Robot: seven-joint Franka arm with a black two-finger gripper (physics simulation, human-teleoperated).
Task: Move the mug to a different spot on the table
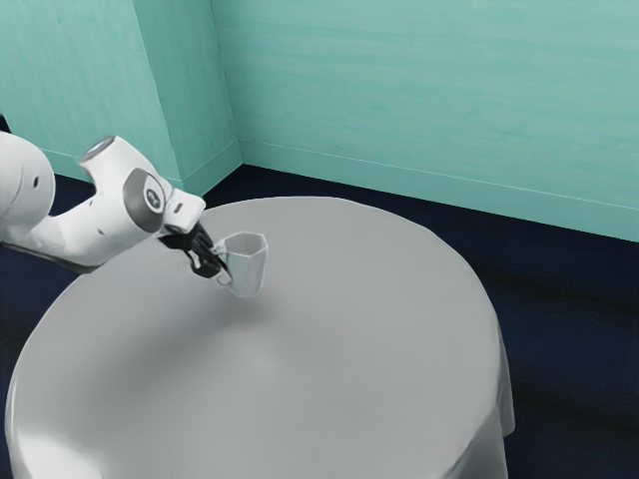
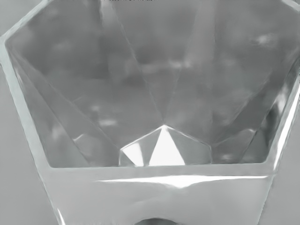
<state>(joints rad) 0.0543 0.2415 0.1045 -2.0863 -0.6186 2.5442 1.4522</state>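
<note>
Mug and gripper before transfer. The mug (image 1: 245, 261) is shown upright, held by the gripper just above the round table (image 1: 329, 389), with its handle (image 1: 224, 278) turned toward the arm. The gripper (image 1: 208, 261) is set against that handle side, so the mug lies just beyond it toward the exterior view's right.

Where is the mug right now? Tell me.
In the exterior view the mug is just above the left rear part of the round table, right against the gripper. The wrist view looks straight down into it.
</note>
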